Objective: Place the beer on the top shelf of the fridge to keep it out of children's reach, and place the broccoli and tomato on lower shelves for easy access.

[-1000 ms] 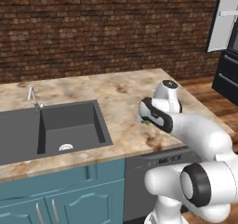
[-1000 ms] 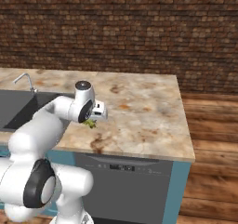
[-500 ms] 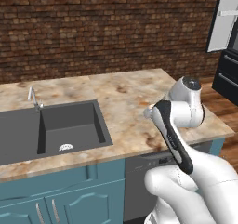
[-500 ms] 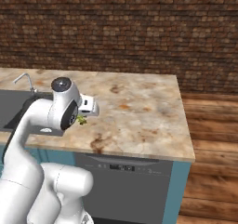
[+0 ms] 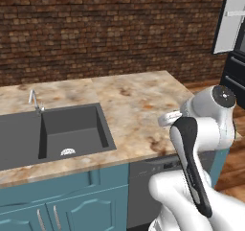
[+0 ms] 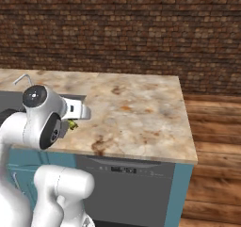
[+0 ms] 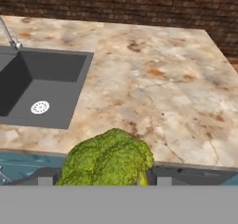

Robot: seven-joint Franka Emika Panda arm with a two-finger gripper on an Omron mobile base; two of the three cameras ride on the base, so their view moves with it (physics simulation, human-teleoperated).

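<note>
My gripper [image 7: 108, 173] is shut on the broccoli [image 7: 109, 159], a bumpy yellow-green floret that sits between the dark fingertips [image 7: 45, 175] low in the hand view. In the right base view the gripper [image 6: 70, 124] hangs over the counter's front edge by the sink, with a bit of the green broccoli [image 6: 72, 124] peeking out beneath the white hand. The fridge [image 5: 237, 67] stands dark at the far right of the left base view, its pale door [image 5: 230, 19] swung open. The beer and the tomato are out of view.
A marbled beige counter [image 5: 134, 100] runs over teal cabinets [image 5: 72, 201], with a dark sink [image 5: 52, 134] and faucet [image 5: 34, 100] at its left. A dishwasher front [image 6: 127, 183] sits under the counter's right end. Brick wall behind, wood floor [image 6: 216, 141] to the right.
The arm has folded back toward the base, carrying the broccoli from over the counter's middle toward its front edge. The grip on the floret is unchanged.
</note>
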